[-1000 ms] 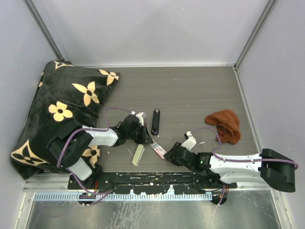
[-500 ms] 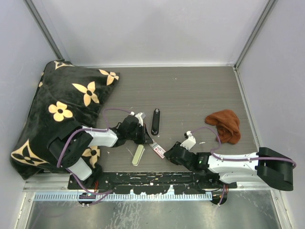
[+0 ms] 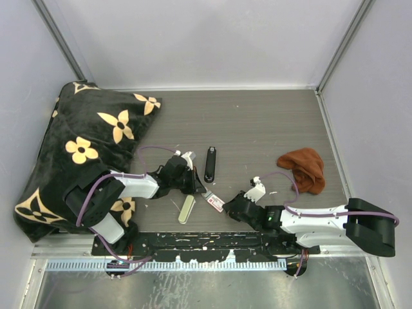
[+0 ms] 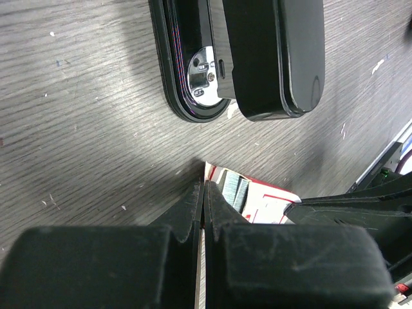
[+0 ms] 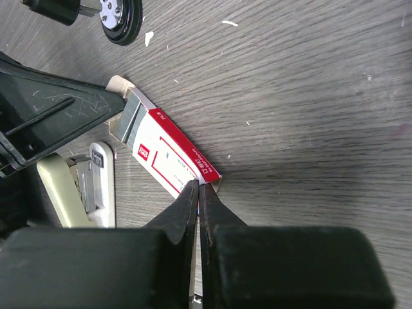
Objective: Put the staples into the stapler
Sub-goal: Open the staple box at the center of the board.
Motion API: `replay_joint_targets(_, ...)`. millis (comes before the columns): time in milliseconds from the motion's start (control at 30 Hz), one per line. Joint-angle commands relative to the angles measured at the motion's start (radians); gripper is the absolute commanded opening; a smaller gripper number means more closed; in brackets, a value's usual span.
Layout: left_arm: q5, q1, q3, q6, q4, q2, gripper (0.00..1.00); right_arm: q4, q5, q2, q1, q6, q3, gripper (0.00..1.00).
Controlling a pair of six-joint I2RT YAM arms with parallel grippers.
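Right claw [image 5: 198, 185] over scuffed woodgrain table [image 5: 309, 84].

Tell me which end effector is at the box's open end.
The left end effector: shut tips at the box end where staples show. The right end effector is at the opposite end.

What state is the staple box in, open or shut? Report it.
Open. The red-and-white box lies flat on the table, its end flap folded out and grey staples showing in the opening.

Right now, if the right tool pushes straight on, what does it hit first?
The box, almost certainly: the right tool is shut, with its tips at the box's near end.
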Motion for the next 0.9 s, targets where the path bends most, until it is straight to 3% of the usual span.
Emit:
replay_joint_targets(0,-0.042,-0.003,0.004,0.011,0.035,-0.047,0.00,0.035,0.063,-0.001,-0.009,0.011,0.004,0.05)
replay_joint_targets(467,-0.137,0.000,-0.025,-0.010,0.088,-0.072,0.00,0.032,-0.049,-0.039,-0.174,-0.130,0.005,0.01)
replay_joint_targets(867,-0.175,0.002,-0.035,-0.012,0.105,-0.082,0.00,-0.009,-0.085,-0.084,-0.203,-0.162,-0.016,0.00)
